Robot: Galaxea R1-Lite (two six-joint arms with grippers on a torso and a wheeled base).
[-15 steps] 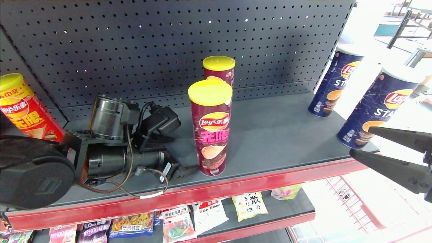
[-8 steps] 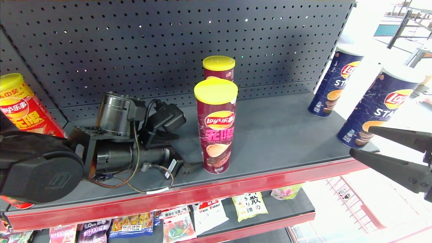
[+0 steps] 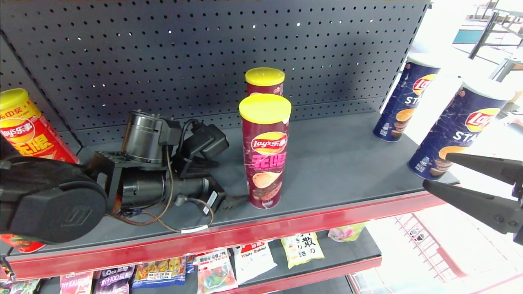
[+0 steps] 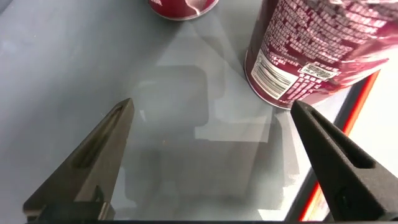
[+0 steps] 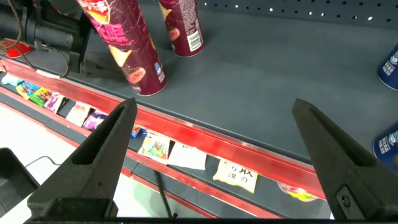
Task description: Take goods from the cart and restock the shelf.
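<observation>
A maroon chip can with a yellow lid (image 3: 265,151) stands upright near the front of the dark shelf (image 3: 339,163). A second maroon can (image 3: 264,81) stands right behind it. My left arm lies along the shelf, its gripper (image 3: 235,201) at the front can's base. In the left wrist view the left gripper (image 4: 212,106) is open over bare shelf, with the front can (image 4: 311,50) just past one fingertip and the rear can (image 4: 183,6) farther off. My right gripper (image 3: 436,170) hangs open off the shelf's right end, holding nothing. The right gripper (image 5: 214,104) faces the shelf's red front lip.
Two blue chip cans (image 3: 404,98) (image 3: 457,130) stand at the shelf's right end. A red can (image 3: 24,130) stands at the far left. A pegboard (image 3: 184,53) backs the shelf, and a red lip (image 3: 286,228) runs along its front. Snack bags (image 3: 212,269) lie on the lower shelf.
The left arm and the front maroon can have both shifted to the right along the shelf, the can also a little farther in. The right gripper has stayed put.
</observation>
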